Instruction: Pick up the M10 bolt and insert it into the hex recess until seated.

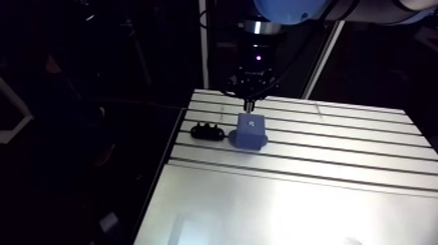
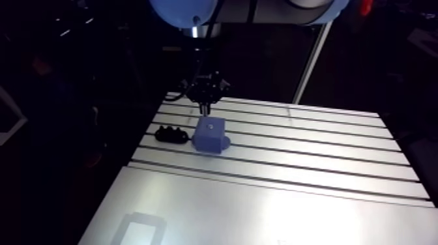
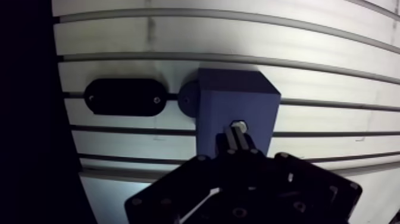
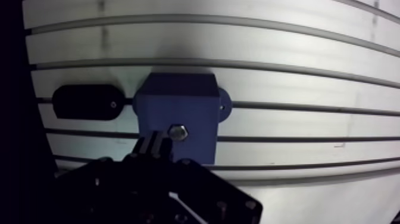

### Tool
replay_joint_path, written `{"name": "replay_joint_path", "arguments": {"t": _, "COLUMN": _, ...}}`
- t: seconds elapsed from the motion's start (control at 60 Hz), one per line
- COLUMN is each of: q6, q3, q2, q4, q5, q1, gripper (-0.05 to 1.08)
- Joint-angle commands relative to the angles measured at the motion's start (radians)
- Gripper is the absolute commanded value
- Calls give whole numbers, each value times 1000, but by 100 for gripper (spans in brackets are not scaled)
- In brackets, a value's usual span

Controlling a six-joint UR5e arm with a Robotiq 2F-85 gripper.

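The M10 bolt (image 3: 238, 126) shows its hex head at the top face of the blue block (image 3: 235, 98), right at the tip of the pincer (image 3: 237, 142), which hangs directly over the block. I cannot tell whether the pincer grips the bolt. A black oval part (image 3: 122, 97) lies just beside the block on the slotted bench (image 3: 333, 71).

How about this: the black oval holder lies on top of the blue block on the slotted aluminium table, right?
No: the black oval holder lies beside the blue block, not on top of it, on the slotted aluminium table. The wrist view shows it.
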Motion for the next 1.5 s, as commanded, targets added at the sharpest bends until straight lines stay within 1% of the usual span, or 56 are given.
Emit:
{"name": "replay_joint_path", "arguments": {"t": 0.017, "q6": -11, "q3": -22, "q2": -27, "q4": 33, "q5": -5, "q1": 6, "gripper": 108}}
{"name": "replay_joint_path", "arguments": {"t": 0.117, "q6": -32, "q3": -24, "q2": -35, "q4": 44, "q5": -5, "q1": 4, "gripper": 105}}
{"name": "replay_joint_path", "arguments": {"t": 0.133, "q6": -36, "q3": -22, "q2": -39, "q4": 49, "q5": -7, "q1": 4, "gripper": 99}}
{"name": "replay_joint_path", "arguments": {"t": 0.15, "q6": -36, "q3": -24, "q2": -43, "q4": 57, "q5": -10, "q1": 4, "gripper": 82}}
{"name": "replay_joint_path", "arguments": {"t": 0.167, "q6": -36, "q3": -24, "q2": -43, "q4": 57, "q5": -10, "q1": 4, "gripper": 82}}
{"name": "replay_joint_path", "arguments": {"t": 0.183, "q6": -38, "q3": -25, "q2": -47, "q4": 71, "q5": -15, "q1": 3, "gripper": 51}}
{"name": "replay_joint_path", "arguments": {"t": 0.2, "q6": -38, "q3": -25, "q2": -47, "q4": 71, "q5": -15, "q1": 3, "gripper": 51}}
{"name": "replay_joint_path", "arguments": {"t": 0.217, "q6": -40, "q3": -28, "q2": -48, "q4": 93, "q5": -21, "q1": 1, "gripper": 10}}
{"name": "replay_joint_path", "arguments": {"t": 0.233, "q6": -40, "q3": -28, "q2": -48, "q4": 93, "q5": -21, "q1": 1, "gripper": 10}}
{"name": "replay_joint_path", "arguments": {"t": 0.25, "q6": -41, "q3": -28, "q2": -49, "q4": 119, "q5": -29, "q1": 3, "gripper": 4}}
{"name": "replay_joint_path", "arguments": {"t": 0.267, "q6": -41, "q3": -28, "q2": -49, "q4": 119, "q5": -29, "q1": 3, "gripper": 4}}
{"name": "replay_joint_path", "arguments": {"t": 0.283, "q6": -41, "q3": -26, "q2": -49, "q4": 133, "q5": -40, "q1": 3, "gripper": 1}}
{"name": "replay_joint_path", "arguments": {"t": 0.3, "q6": -41, "q3": -26, "q2": -49, "q4": 133, "q5": -40, "q1": 3, "gripper": 1}}
{"name": "replay_joint_path", "arguments": {"t": 0.317, "q6": -44, "q3": -24, "q2": -52, "q4": 139, "q5": -44, "q1": 3, "gripper": 0}}
{"name": "replay_joint_path", "arguments": {"t": 0.4, "q6": -48, "q3": -16, "q2": -58, "q4": 136, "q5": -45, "q1": 3, "gripper": 0}}
{"name": "replay_joint_path", "arguments": {"t": 0.433, "q6": -49, "q3": -16, "q2": -61, "q4": 138, "q5": -42, "q1": 3, "gripper": 0}}
{"name": "replay_joint_path", "arguments": {"t": 0.5, "q6": -49, "q3": -17, "q2": -70, "q4": 142, "q5": -45, "q1": 1, "gripper": 0}}
{"name": "replay_joint_path", "arguments": {"t": 0.533, "q6": -43, "q3": -22, "q2": -94, "q4": 152, "q5": -46, "q1": -3, "gripper": 0}}
{"name": "replay_joint_path", "arguments": {"t": 0.55, "q6": -43, "q3": -22, "q2": -94, "q4": 152, "q5": -46, "q1": -3, "gripper": 0}}
{"name": "replay_joint_path", "arguments": {"t": 0.567, "q6": -39, "q3": -22, "q2": -110, "q4": 155, "q5": -49, "q1": -3, "gripper": 0}}
{"name": "replay_joint_path", "arguments": {"t": 0.617, "q6": -34, "q3": -24, "q2": -121, "q4": 157, "q5": -48, "q1": -5, "gripper": 0}}
{"name": "replay_joint_path", "arguments": {"t": 0.633, "q6": -31, "q3": -26, "q2": -133, "q4": 158, "q5": -48, "q1": -5, "gripper": 0}}
{"name": "replay_joint_path", "arguments": {"t": 0.75, "q6": -13, "q3": -37, "q2": -166, "q4": 168, "q5": -48, "q1": -8, "gripper": 0}}
{"name": "replay_joint_path", "arguments": {"t": 0.883, "q6": -9, "q3": -70, "q2": -202, "q4": 220, "q5": -48, "q1": -11, "gripper": 1}}
{"name": "replay_joint_path", "arguments": {"t": 0.967, "q6": -9, "q3": -85, "q2": -211, "q4": 243, "q5": -46, "q1": -17, "gripper": 1}}
{"name": "replay_joint_path", "arguments": {"t": 1.033, "q6": -9, "q3": -111, "q2": -225, "q4": 305, "q5": -46, "q1": -36, "gripper": 1}}
{"name": "replay_joint_path", "arguments": {"t": 1.067, "q6": -9, "q3": -111, "q2": -225, "q4": 305, "q5": -46, "q1": -36, "gripper": 1}}
{"name": "replay_joint_path", "arguments": {"t": 1.1, "q6": -10, "q3": -124, "q2": -237, "q4": 335, "q5": -46, "q1": -47, "gripper": 1}}
{"name": "replay_joint_path", "arguments": {"t": 1.167, "q6": -10, "q3": -136, "q2": -242, "q4": 359, "q5": -45, "q1": -56, "gripper": 1}}
{"name": "replay_joint_path", "arguments": {"t": 1.317, "q6": -13, "q3": -165, "q2": -248, "q4": 395, "q5": -43, "q1": -63, "gripper": 1}}
{"name": "replay_joint_path", "arguments": {"t": 1.35, "q6": -16, "q3": -179, "q2": -250, "q4": 410, "q5": -40, "q1": -65, "gripper": 1}}
{"name": "replay_joint_path", "arguments": {"t": 1.5, "q6": -21, "q3": -199, "q2": -250, "q4": 419, "q5": -37, "q1": -74, "gripper": 1}}
